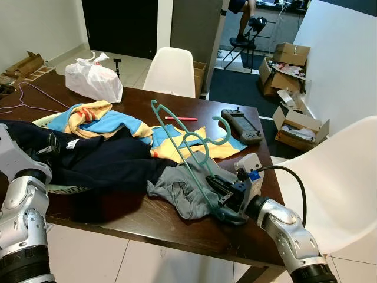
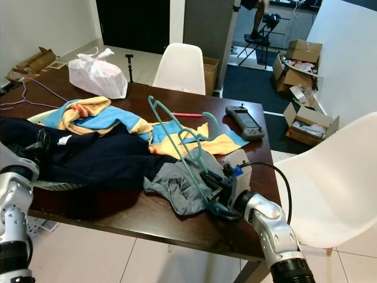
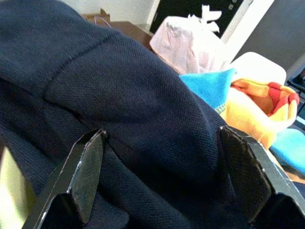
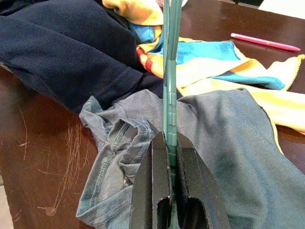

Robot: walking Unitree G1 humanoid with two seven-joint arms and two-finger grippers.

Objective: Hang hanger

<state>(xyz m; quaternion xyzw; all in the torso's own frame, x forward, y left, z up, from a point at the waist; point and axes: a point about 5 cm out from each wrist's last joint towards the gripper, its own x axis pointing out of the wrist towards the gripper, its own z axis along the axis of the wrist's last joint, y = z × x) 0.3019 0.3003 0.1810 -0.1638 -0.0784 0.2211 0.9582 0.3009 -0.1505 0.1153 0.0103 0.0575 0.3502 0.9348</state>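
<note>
A teal plastic hanger [image 1: 187, 143] stands tilted above the dark wooden table [image 1: 135, 215], its hook toward the far side. My right gripper [image 1: 219, 190] is shut on one of the hanger's shoulder arms, which the right wrist view shows as a thin teal edge [image 4: 170, 86] pinched between the black fingers [image 4: 159, 191]. A grey garment [image 1: 179, 187] lies crumpled under the hanger. At the table's left edge my left gripper [image 3: 162, 176] is open, its fingers [image 3: 86, 171] resting against a navy garment [image 1: 97, 156].
Blue and yellow cloths [image 1: 106, 118] lie behind the navy garment, partly in a basket [image 1: 65, 188]. A white plastic bag [image 1: 93, 79], a pink pen [image 1: 181, 118] and a grey handheld device [image 1: 242, 125] sit on the table. White chairs [image 1: 339, 177] stand right and behind.
</note>
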